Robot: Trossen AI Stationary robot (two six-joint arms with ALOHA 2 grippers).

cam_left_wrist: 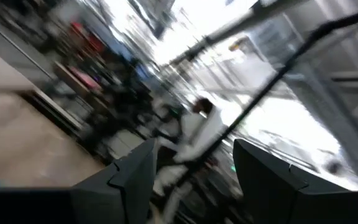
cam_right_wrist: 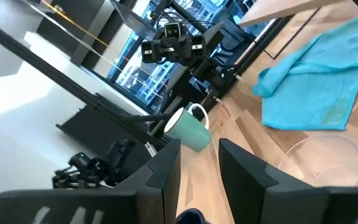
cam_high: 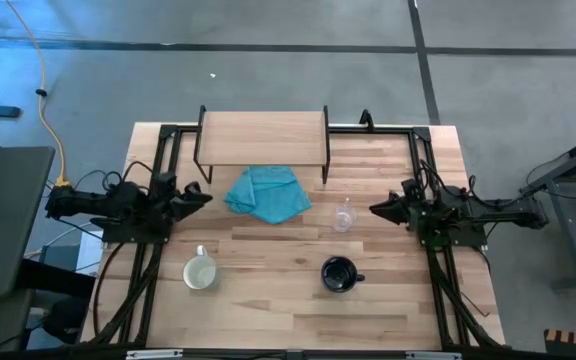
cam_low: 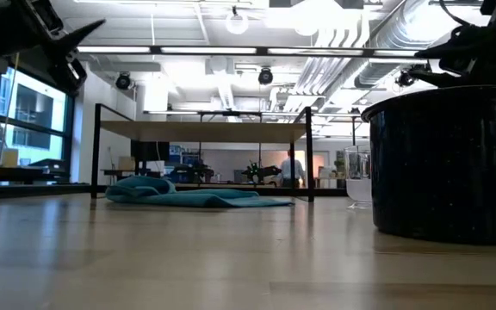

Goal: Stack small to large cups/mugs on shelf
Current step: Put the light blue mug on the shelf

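Note:
The shelf (cam_high: 261,135) stands on black legs at the table's far edge. A pale white-green mug (cam_high: 200,272) stands upright near the front left, and a black mug (cam_high: 339,274) near the front centre-right. A clear glass cup (cam_high: 344,217) stands upright in the middle, just off my right gripper (cam_high: 378,208). That gripper hovers open at the right side, pointing level toward the centre, with nothing between its fingers (cam_right_wrist: 166,171). My left gripper (cam_high: 200,197) is moving at the left side, also open and empty; its fingers (cam_left_wrist: 135,177) show a wide gap.
A crumpled teal cloth (cam_high: 268,193) lies on the table just in front of the shelf, between the two grippers. Black frame rails (cam_high: 158,150) run along the table's left and right sides. Bare wood shows between the mugs and the front edge.

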